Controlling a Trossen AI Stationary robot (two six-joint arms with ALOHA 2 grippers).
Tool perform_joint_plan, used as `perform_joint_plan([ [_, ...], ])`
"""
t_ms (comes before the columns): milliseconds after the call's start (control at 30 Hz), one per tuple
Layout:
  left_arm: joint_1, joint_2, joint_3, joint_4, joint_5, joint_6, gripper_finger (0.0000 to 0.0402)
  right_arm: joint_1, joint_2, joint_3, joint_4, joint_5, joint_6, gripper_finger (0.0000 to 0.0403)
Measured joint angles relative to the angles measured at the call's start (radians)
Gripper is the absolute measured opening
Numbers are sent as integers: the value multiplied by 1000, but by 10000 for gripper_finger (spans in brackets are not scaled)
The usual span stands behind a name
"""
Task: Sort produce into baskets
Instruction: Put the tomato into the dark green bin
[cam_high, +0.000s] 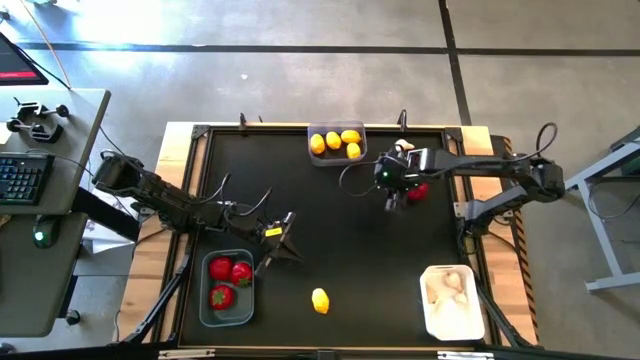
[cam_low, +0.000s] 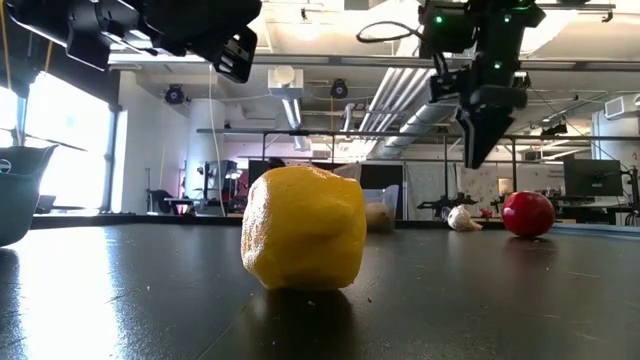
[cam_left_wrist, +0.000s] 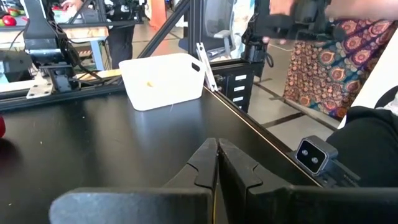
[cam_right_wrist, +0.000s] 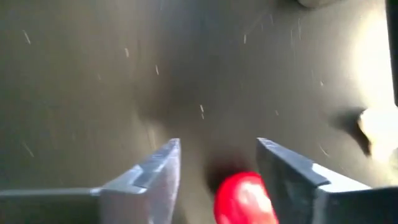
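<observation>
Black table top (cam_high: 340, 240) in a lab space, desks and racks behind. We see sorting well under way: the grey bin at the far edge (cam_high: 337, 157) holds four yellow lemons (cam_high: 336, 141), the grey bin near the left arm (cam_high: 205, 305) holds three red fruits (cam_high: 226, 278), and the white bin at the near right (cam_high: 452, 318) holds whitish garlic bulbs (cam_high: 447, 287).

Left on the table: one lemon (cam_high: 320, 300) near the front edge, one red fruit (cam_high: 417, 191) by the right arm, and a garlic bulb (cam_low: 461, 218) near that red fruit in the low view. So we judge three pieces to go.

Right gripper (cam_right_wrist: 217, 168) hangs over the red fruit, fingers spread, fruit on the table below them. Left gripper (cam_high: 281, 240) sits just beside the red-fruit bin, fingers pressed together, holding nothing.
</observation>
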Motion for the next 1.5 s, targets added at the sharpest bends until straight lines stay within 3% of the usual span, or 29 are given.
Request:
perform_joint_plan([
  [133,0,0,0,-8,0,1,0,0,0,-2,-95,44,-70,242],
  [267,0,0,0,-9,0,1,0,0,0,-49,-133,114,-171,262],
  [433,0,0,0,-9,0,3,0,-9,0,-63,-143,161,-268,264],
  [767,1,0,0,-10,0,11,0,-97,8,-69,-149,123,-332,264],
  [1233,1,0,0,-22,0,19,0,-132,173,-69,-176,128,-372,264],
  [1500,1,0,0,-31,1,19,0,-160,236,-69,-195,187,-386,264],
])
